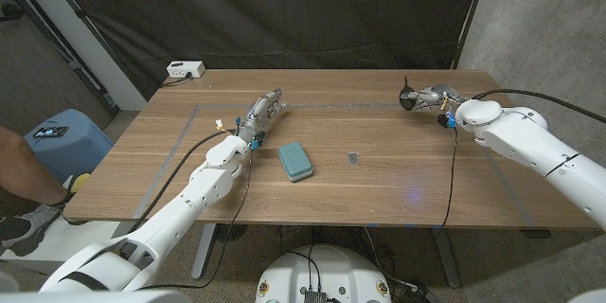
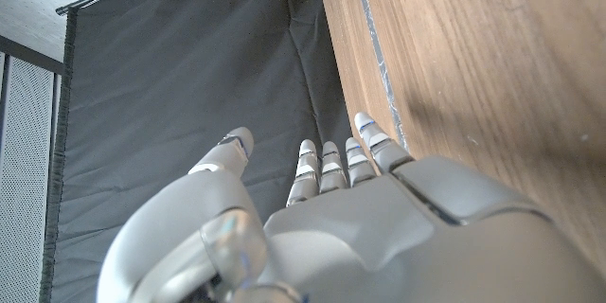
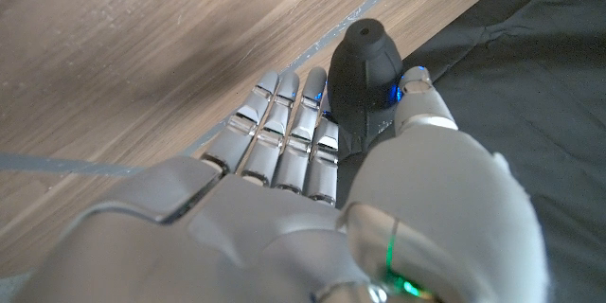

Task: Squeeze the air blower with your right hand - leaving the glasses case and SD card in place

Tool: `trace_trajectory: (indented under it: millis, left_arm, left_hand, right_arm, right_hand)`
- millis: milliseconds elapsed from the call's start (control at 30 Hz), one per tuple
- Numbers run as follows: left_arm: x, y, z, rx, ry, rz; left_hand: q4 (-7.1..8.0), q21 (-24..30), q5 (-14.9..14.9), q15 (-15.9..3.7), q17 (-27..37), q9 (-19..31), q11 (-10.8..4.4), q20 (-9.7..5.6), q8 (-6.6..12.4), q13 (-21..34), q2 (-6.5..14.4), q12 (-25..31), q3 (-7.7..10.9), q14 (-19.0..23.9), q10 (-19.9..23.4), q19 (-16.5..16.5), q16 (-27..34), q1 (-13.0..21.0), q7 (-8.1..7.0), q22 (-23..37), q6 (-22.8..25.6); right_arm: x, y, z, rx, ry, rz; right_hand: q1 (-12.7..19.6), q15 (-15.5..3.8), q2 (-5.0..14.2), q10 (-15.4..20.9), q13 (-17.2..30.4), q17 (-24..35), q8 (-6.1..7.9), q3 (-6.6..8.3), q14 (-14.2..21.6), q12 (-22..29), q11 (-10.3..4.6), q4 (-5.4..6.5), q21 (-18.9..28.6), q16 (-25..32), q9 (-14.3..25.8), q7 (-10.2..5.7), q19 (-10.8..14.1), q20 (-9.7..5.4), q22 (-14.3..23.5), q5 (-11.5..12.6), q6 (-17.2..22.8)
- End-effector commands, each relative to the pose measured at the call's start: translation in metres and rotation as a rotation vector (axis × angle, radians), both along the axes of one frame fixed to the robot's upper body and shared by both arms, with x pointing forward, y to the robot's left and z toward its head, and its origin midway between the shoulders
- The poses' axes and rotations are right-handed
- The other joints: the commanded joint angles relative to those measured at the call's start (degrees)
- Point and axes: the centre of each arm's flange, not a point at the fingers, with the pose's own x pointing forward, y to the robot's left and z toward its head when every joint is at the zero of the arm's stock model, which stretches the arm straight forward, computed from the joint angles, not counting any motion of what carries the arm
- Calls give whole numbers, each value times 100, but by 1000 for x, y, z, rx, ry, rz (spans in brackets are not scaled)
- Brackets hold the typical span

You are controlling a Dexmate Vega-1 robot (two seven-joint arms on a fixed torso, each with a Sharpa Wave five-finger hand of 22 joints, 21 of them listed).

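Note:
The black air blower (image 1: 409, 97) is at the table's far right, its nozzle pointing up and away from my arm. My right hand (image 1: 433, 98) grips it. In the right wrist view the blower's bulb (image 3: 365, 76) sits between the fingers (image 3: 284, 128) and the thumb (image 3: 421, 104) of the right hand (image 3: 312, 208). The teal glasses case (image 1: 296, 161) lies mid-table, with the small dark SD card (image 1: 353, 158) to its right. My left hand (image 1: 263, 114) hovers, turned on its edge, just behind the case, holding nothing; its fingers (image 2: 327, 166) are straight with the thumb apart.
A white power strip (image 1: 185, 70) lies at the table's (image 1: 379, 189) far left corner. A blue stool (image 1: 59, 137) and a person's leg (image 1: 19, 166) are beyond the left edge. Grey tape lines (image 1: 180, 147) mark the tabletop. A black curtain hangs behind.

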Motion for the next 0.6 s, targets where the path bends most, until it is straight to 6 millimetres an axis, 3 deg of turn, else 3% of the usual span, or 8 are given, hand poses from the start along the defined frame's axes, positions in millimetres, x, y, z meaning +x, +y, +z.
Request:
trace_trajectory:
  millis: [33,600]
  left_arm:
    - [-2,0,-1,-8,-5,3]
    - [-2,-3,-4,-12,1,-1]
  left_hand:
    - [10,-22,27,25,12,34,-1,-6,-15,18,6,-10,-2,17,71,46,26,60,3,14,42]
    - [10,-43,28,27,12,34,2,-7,-16,18,7,-12,-1,17,71,52,26,65,4,15,41]
  right_arm:
    - [7,3,-4,109,-8,82]
    - [18,5,-7,214,-2,164]
  right_hand:
    - [21,-354,27,14,9,23,-14,-18,39,38,19,6,23,40,10,23,29,23,15,-8,15]
    - [76,-357,55,83,-6,33,-16,-34,87,72,13,-17,39,62,18,38,61,39,19,0,59]
